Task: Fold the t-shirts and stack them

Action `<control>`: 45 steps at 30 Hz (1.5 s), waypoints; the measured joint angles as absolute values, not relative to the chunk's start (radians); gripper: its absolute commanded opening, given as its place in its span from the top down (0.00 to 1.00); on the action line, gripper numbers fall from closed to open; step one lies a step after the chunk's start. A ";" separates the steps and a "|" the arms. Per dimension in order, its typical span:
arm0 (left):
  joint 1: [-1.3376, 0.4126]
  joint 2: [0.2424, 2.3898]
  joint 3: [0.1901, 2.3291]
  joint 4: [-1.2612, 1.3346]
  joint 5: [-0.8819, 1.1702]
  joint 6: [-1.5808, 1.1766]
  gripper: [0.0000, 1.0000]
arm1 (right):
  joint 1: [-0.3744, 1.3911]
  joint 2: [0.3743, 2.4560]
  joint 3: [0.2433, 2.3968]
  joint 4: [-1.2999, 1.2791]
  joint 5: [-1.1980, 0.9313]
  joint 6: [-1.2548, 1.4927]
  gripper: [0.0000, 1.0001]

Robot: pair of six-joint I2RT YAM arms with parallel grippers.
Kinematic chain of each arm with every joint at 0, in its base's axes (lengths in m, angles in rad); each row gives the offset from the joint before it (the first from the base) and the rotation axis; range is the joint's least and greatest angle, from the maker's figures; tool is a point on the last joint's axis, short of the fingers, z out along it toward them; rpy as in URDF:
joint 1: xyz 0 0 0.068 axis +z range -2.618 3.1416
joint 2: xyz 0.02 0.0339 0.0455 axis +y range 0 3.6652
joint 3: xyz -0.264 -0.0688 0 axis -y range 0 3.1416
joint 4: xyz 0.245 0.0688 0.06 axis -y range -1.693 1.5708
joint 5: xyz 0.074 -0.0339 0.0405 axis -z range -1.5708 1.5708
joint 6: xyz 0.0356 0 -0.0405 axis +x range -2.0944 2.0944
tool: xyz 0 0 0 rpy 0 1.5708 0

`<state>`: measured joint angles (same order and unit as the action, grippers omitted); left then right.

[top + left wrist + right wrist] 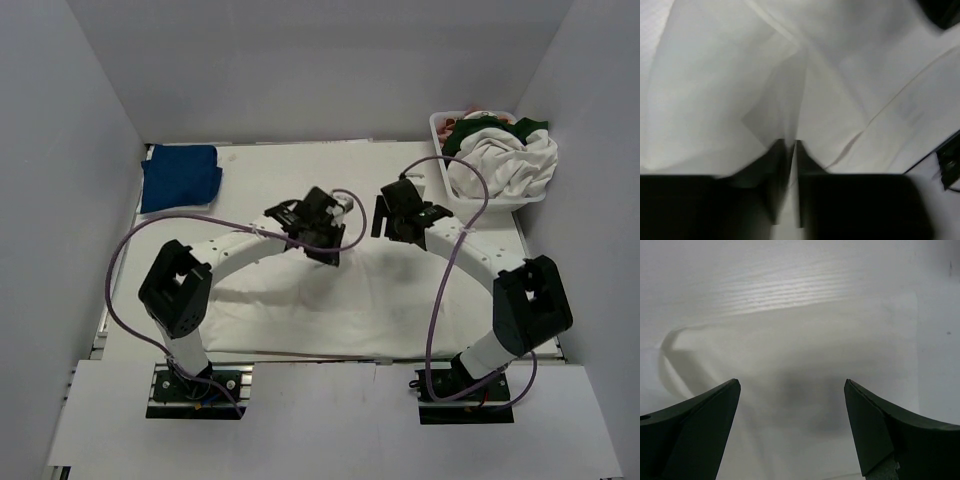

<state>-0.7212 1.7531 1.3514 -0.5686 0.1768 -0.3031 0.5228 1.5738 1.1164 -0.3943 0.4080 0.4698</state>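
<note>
A large white t-shirt [330, 305] lies spread on the table in front of the arms. My left gripper [322, 238] is shut on a fold of this shirt [790, 95], with cloth pinched between the fingers [807, 165]. My right gripper [403, 222] is open and empty just above the shirt's far edge [790, 405]. A folded royal-blue t-shirt [180, 177] lies at the far left of the table. More tees, white [505, 160], dark green [525, 130] and pink, fill the basket.
The white lattice basket [440, 130] stands at the far right corner. White walls close in the table on the left, back and right. Purple cables [440, 290] loop from both arms over the table.
</note>
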 measured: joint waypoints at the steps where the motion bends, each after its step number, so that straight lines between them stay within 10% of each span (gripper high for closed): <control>1: -0.759 1.759 1.332 -0.586 0.164 -0.317 0.43 | 0.523 1.551 1.090 -0.401 0.420 0.492 0.10; 3: -0.811 1.768 1.297 -0.615 0.147 -0.335 0.02 | 0.519 1.508 1.043 -0.419 0.434 0.527 0.10; 15: -0.904 1.650 1.184 -0.664 0.016 -0.417 0.00 | 0.519 1.351 0.932 -0.339 0.306 0.516 0.10; 32: -0.873 1.920 1.300 -0.587 -0.053 -0.398 0.32 | 0.517 1.286 0.842 -0.379 0.315 0.547 0.10; 37: -0.873 1.948 1.335 -0.583 -0.072 -0.403 0.71 | 0.517 1.262 0.820 -0.395 0.317 0.547 0.10; 38: -0.873 1.950 1.338 -0.584 -0.072 -0.400 1.00 | 0.517 1.262 0.820 -0.396 0.319 0.547 0.10; 45: -0.870 1.950 1.352 -0.599 -0.130 -0.389 1.00 | 0.517 1.262 0.820 -0.398 0.336 0.547 0.10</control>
<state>-0.8700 1.9499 1.3518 -0.5987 -0.1299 -0.3889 0.5171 1.2621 0.8196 -0.3977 0.3359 0.5468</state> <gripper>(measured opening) 0.017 0.904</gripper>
